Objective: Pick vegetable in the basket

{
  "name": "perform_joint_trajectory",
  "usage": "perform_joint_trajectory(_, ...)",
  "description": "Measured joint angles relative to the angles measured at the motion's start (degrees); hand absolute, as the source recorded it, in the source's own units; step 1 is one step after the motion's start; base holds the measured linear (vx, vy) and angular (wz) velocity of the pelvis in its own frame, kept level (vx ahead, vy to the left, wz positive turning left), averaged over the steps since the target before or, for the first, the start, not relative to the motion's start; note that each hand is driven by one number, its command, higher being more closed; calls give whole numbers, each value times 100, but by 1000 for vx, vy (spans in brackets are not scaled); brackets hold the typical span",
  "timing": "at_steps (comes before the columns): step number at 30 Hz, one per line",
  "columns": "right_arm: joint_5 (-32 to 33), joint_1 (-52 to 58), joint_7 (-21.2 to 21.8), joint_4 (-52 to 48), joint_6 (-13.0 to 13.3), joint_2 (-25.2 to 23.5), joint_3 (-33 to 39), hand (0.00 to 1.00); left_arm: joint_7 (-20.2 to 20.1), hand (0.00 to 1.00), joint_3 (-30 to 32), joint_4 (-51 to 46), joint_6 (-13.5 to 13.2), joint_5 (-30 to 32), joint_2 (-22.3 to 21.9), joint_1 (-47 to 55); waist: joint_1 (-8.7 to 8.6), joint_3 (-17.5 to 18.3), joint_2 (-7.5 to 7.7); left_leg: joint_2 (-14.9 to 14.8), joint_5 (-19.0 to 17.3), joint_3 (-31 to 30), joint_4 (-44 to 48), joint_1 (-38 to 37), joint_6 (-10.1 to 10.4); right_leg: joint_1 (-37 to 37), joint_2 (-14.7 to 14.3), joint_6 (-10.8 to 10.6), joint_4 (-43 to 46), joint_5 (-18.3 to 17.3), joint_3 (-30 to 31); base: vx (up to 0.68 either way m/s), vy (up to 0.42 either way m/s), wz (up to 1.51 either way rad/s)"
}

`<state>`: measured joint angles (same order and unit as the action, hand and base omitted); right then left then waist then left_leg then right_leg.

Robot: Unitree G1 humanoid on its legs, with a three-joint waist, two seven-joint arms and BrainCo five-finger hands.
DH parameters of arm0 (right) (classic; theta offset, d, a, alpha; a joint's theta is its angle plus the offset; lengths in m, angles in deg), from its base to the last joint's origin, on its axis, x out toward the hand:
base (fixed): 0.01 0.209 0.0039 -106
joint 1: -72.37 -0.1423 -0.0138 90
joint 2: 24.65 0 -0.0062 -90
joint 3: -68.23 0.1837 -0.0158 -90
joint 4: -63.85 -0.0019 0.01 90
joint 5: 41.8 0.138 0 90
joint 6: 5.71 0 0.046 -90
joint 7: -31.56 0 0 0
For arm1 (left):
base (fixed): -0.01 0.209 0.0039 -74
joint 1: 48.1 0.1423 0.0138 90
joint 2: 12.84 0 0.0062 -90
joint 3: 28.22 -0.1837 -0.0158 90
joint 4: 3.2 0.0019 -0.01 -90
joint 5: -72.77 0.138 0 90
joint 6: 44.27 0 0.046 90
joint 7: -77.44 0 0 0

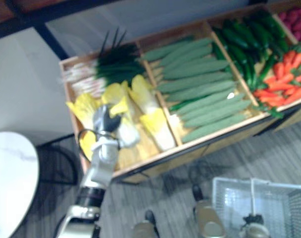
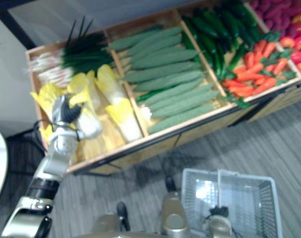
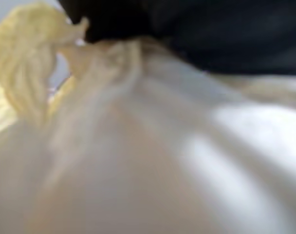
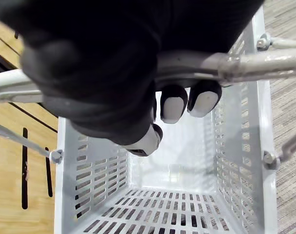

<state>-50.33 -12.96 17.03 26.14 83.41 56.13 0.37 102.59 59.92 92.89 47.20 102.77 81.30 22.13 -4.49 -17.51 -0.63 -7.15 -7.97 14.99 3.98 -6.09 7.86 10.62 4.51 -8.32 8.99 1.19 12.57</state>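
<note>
Stretching across the view, the wooden produce stand carries cucumbers at its middle and pale cabbages in its left compartment. In front hangs the empty white basket, its handle wrapped by the curled fingers of the right hand. One cabbage lies there under the left hand, whose fingers are hidden, so their closure cannot be told. Bulky yet likely light, firm at the white base and tearable at the frilly tip, it seems best held round its thick lower half.
</note>
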Motion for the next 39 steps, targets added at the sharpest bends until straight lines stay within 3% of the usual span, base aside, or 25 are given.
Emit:
perform_joint_trajectory(3,9,130,6,-103,-1,-120,-11,100,206,100,-48,-641,-179,-6,-21,94,3,105,62,-14,-143,548,65,-262,-10,47,5,276,-50,-19,-77,26,77,-84)
perform_joint_trajectory(5,9,142,-25,-141,-9,-109,-4,100,210,100,-93,-917,-276,-6,-188,224,-1,131,16,-66,-200,986,71,-421,-48,149,485,810,195,-182,-1574,66,127,-105)
perform_joint_trajectory(6,8,170,-35,-153,-7,-164,-12,100,200,100,-122,-1136,-291,-8,-337,342,-10,162,69,-87,-333,1327,161,-550,-6,343,952,1359,740,-265,-2768,114,128,-121)
perform_joint_trajectory(7,5,191,-34,-170,-3,-195,-20,100,188,100,-114,-1284,-293,-6,-378,456,-3,186,122,-89,-438,1486,262,-605,40,421,1102,1769,917,40,-3141,109,86,-185)
perform_joint_trajectory(8,4,132,-12,-214,-2,-209,-101,100,178,100,-103,-1633,-304,-6,-442,803,31,173,114,-191,-518,1846,452,-733,-3,532,1117,1748,1163,417,-3889,34,30,-228)
perform_joint_trajectory(10,-23,-3,-4,-343,3,-219,-371,100,53,100,-147,-1968,-447,-7,-432,1284,133,262,91,-200,-597,2315,566,-819,-325,424,642,2116,341,895,-4442,-37,-30,-255)
perform_joint_trajectory(11,-41,-54,-13,-515,-11,-185,-490,100,-70,100,-291,-2121,-663,-10,-501,1508,151,361,14,-222,-912,2924,360,-944,-230,449,624,2225,713,-194,-5214,-60,-17,-192)
perform_joint_trajectory(13,-122,-146,-65,-623,-88,8,-675,100,-231,100,-585,-1862,-847,-12,-772,1750,77,342,-77,-130,-1077,3540,461,-1145,39,627,1151,1782,1820,-828,-5636,52,-2,-204)
perform_joint_trajectory(14,-127,-111,-45,-804,-125,4,-805,100,-367,100,-836,-1546,-869,-24,-929,1971,40,361,-119,-116,-1102,3874,597,-1277,79,697,1005,1556,1901,-869,-5479,161,-38,-192)
perform_joint_trajectory(16,-122,49,27,-1199,-138,-76,-1056,100,-645,100,-1207,-754,-881,-53,-1055,2145,-22,401,-186,-426,-1093,4078,1276,-1315,69,732,528,1540,1678,-902,-4985,229,-103,-171)
perform_joint_trajectory(18,-120,151,102,-1559,-137,-122,-1286,100,-877,100,-1486,-214,-884,-64,-1127,2249,12,408,-195,-1115,-936,4025,2798,-1114,-213,680,-56,1543,1355,-903,-4476,222,-112,-185)
perform_joint_trajectory(19,-166,229,132,-1843,-133,-103,-1437,100,-1026,100,-1668,72,-892,-64,-1127,2305,14,412,-209,-1603,-545,3541,4012,-727,-888,584,-430,1536,1116,-884,-4160,206,-77,-182)
perform_joint_trajectory(20,-169,250,133,-2046,-134,-96,-1590,100,-1112,100,-1809,351,-895,-64,-1135,2373,30,411,-219,-1803,-545,2812,4841,-293,-1117,450,-752,1524,925,-858,-3802,208,-68,-179)
perform_joint_trajectory(21,-167,243,135,-2137,-134,-92,-1643,100,-1168,100,-1854,480,-894,-64,-1148,2418,36,408,-214,-1774,-627,2372,5089,-46,-1054,349,-882,1510,838,-845,-3623,212,-52,-172)
perform_joint_trajectory(23,-141,259,145,-2335,-76,-43,-1862,100,-1302,100,-1937,828,-878,-64,-1251,2658,150,391,-154,-1279,-990,1051,5253,657,-653,-64,-1075,1539,604,-867,-2945,237,15,-175)
perform_joint_trajectory(26,-32,333,226,-2557,-47,-49,-2047,100,-1317,100,-2144,1131,-845,-64,-1274,2722,221,355,-84,-1024,-1100,732,4531,1124,-492,-535,-1054,1397,126,-777,-2564,254,72,-122)
perform_joint_trajectory(29,11,377,334,-2890,-47,-105,-2420,100,-1333,100,-2264,1470,-828,-47,-1405,2452,211,346,14,-426,-838,610,2476,1820,-363,-875,-876,1113,-452,-805,-2331,254,97,-69)
perform_joint_trajectory(31,12,502,364,-3167,-47,-92,-2532,100,-1362,100,-2348,1628,-825,5,-1537,2328,214,351,1,-295,-487,743,1931,1969,-427,-899,-876,1126,-327,-829,-2394,277,106,-32)
perform_joint_trajectory(32,13,685,374,-3411,-47,-117,-2686,100,-1399,100,-2539,1867,-744,51,-1604,2190,212,409,-44,-201,-283,794,1692,1993,-606,-1049,-914,1310,-242,-998,-2452,380,134,-10)
perform_joint_trajectory(34,31,894,410,-3691,-46,-142,-2798,100,-1451,100,-2753,2006,-714,52,-1622,2093,213,479,100,40,-205,820,1574,1975,-731,-1056,-847,1205,45,-1379,-2539,360,121,19)
perform_joint_trajectory(35,41,1026,420,-3888,-46,-225,-2834,100,-1462,100,-2975,2139,-704,51,-1622,1996,175,561,266,358,-157,958,1374,1795,-807,-1021,-648,889,465,-1726,-2683,330,94,35)
perform_joint_trajectory(36,51,1069,435,-4009,-47,-229,-2872,100,-1474,100,-3045,2199,-705,54,-1646,1955,147,575,325,485,-123,973,1115,1644,-866,-866,-564,790,991,-1777,-2707,429,116,19)
perform_joint_trajectory(37,61,989,503,-4145,-34,-242,-3024,100,-1459,100,-3116,2272,-664,52,-1684,1900,188,564,415,646,217,967,582,1297,-1256,-308,-325,727,2414,-1795,-2764,430,85,5)
perform_joint_trajectory(38,70,929,528,-4196,-29,-267,-3205,100,-1437,100,-3203,2427,-570,53,-1643,1775,145,548,512,766,237,941,311,941,-1258,208,22,627,3702,-1661,-2803,430,72,6)
perform_joint_trajectory(39,72,925,537,-4231,-28,-271,-3299,100,-1440,100,-3265,2492,-557,53,-1636,1711,124,545,503,790,218,884,251,778,-1260,316,143,770,4013,-1755,-2790,437,16,27)
